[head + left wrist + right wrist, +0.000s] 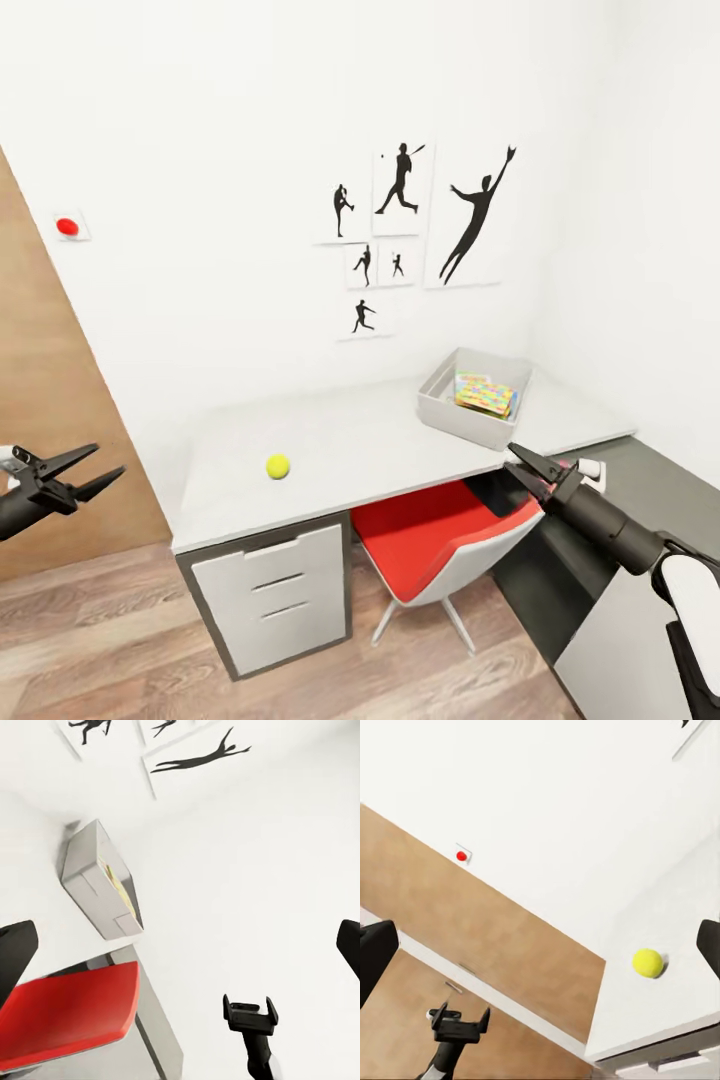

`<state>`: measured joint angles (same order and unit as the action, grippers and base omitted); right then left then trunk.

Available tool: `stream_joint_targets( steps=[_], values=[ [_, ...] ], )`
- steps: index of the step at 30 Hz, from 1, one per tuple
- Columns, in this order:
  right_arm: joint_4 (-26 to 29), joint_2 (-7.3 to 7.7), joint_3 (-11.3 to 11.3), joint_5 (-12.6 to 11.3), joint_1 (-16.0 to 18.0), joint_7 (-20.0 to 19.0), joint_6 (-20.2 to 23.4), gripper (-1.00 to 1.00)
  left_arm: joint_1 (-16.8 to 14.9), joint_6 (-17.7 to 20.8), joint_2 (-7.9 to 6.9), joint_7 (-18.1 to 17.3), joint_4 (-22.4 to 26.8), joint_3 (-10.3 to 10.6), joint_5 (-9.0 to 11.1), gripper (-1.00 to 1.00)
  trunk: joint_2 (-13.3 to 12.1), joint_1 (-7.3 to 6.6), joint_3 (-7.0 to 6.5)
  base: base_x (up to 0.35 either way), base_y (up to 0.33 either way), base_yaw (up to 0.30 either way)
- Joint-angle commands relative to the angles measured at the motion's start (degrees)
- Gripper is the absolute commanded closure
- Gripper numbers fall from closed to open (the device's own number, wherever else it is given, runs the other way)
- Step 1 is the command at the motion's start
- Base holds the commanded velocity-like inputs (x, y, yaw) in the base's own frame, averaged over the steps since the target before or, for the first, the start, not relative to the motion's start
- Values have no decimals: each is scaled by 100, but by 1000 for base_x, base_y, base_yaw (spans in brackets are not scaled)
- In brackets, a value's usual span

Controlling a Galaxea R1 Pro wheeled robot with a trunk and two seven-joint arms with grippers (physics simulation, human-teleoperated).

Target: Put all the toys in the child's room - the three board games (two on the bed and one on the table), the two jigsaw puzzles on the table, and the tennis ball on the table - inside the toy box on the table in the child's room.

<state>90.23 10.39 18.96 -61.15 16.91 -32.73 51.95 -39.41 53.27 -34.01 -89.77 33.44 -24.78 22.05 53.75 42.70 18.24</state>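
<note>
Resting loose on the table, well apart from the toy box holding a jigsaw puzzle, the tennis ball could roll off the edge if my left gripper, jaws spread and empty like my right gripper, nudges it.

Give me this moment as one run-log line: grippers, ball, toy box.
left gripper: open, empty | right gripper: open, empty | tennis ball: loose on table | toy box: holds colourful toys

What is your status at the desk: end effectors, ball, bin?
Both end effectors, left and right, open, empty. Tennis ball loose on table. Toy box holds colourful items. Red chair tucked under.
</note>
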Motion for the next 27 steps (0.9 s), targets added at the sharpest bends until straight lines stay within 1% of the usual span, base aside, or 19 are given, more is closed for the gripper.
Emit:
stream_joint_targets(
  steps=[1,11,16,23,27],
  values=[
    [3,-1,8,6,5,-13,35,-100,-5,61,0,-23,-4,0,-4,-100,5,0,7,-85,274,288],
    [3,-2,-2,11,5,-7,34,-100,-5,61,0,-23,-3,0,-4,-100,5,0,7,-22,280,288],
    [3,-2,-84,15,5,-7,27,-100,-5,61,0,-23,-4,0,-6,-100,5,0,7,24,227,288],
    [3,2,-102,21,4,-5,22,-100,-5,61,0,-23,-4,0,-5,-100,5,0,7,51,53,287],
    [-4,-1,-99,23,5,-5,16,-100,-5,61,0,-23,-4,0,-2,-100,5,0,7,121,48,126]
  ],
)
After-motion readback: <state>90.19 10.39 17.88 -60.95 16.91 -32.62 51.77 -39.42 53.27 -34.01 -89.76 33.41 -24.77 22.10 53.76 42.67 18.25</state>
